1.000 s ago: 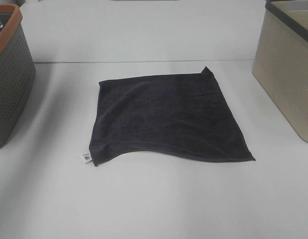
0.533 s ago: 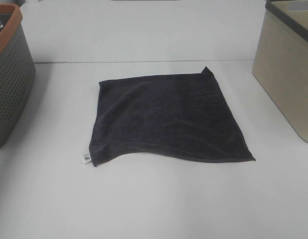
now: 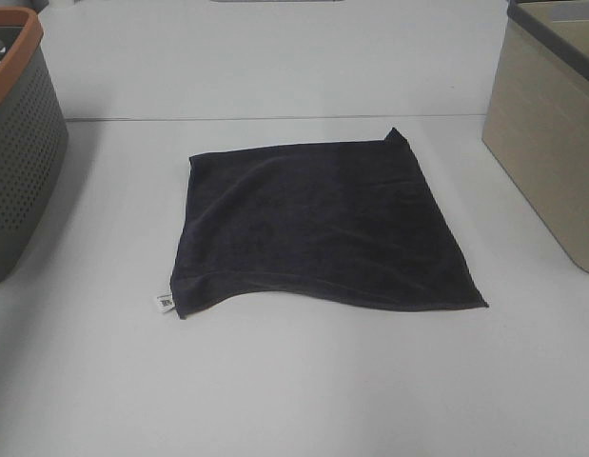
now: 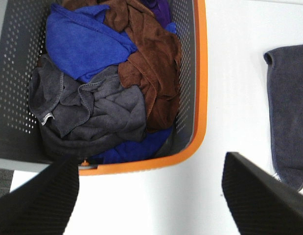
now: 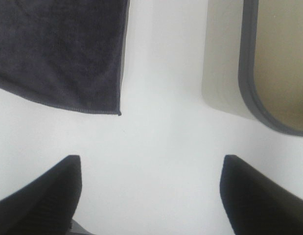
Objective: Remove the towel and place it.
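Charcoal towel [image 3: 318, 227] w/ white tag [image 3: 165, 302]; grey perforated basket [image 3: 23, 143], orange rim; beige bin [image 3: 546, 133], grey rim.

Towel [image 3: 318, 224]: dark charcoal cloth, matt, soft napped pile with faint brushed streaks; stitched hem along the edges; small white tag [image 3: 165, 302] at one corner, looks like woven or printed fabric. Table [image 3: 294, 381]: white, smooth, matt, faint sheen only. Left basket [image 4: 200, 88]: grey perforated plastic walls, smooth orange plastic rim, slight gloss. Inside it, crumpled cloths [image 4: 107, 73] in blue, brown and grey, all matt terry-like fabric. Right bin [image 5: 224, 58]: beige, smooth matt walls with a darker grey rim; plastic by the look. Left gripper fingers [image 4: 261, 196] and right gripper fingers [image 5: 261, 196]: black, finely ribbed, matt.
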Controlling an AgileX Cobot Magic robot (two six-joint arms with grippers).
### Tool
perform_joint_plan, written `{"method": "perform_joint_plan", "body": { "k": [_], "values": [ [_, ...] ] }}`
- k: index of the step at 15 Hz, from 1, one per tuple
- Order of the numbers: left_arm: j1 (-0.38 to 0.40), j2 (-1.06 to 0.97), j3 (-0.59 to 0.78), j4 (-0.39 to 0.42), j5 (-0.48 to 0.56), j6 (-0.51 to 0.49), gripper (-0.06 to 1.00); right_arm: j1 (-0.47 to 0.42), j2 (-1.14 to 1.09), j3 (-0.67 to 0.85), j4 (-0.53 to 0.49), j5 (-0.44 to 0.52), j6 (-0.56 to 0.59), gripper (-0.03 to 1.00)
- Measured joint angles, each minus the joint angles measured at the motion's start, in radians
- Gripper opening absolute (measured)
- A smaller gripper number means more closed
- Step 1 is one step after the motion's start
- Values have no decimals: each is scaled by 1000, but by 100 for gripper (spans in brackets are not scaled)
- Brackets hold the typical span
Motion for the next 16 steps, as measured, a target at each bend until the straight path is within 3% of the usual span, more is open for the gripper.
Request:
{"method": "perform_joint_plan", "body": {
  "k": [3, 4, 9, 13, 16],
  "values": [
    [0, -260, 232, 14, -88, 3, 75, 0, -174, 209, 0, -63, -4, 76],
    [0, -409, 366, 38, -96, 3, 75, 0, -258, 314, 0, -112, -4, 76],
    [0, -713, 632, 44, -69, -52, 75, 0, -508, 593, 11, -199, -4, 76],
    [0, -917, 706, 44, -21, -56, 75, 0, -721, 746, 19, -241, -4, 76],
    [0, -1016, 706, 44, 12, -57, 75, 0, -876, 771, 20, -242, 1, 76]
  ]
}}
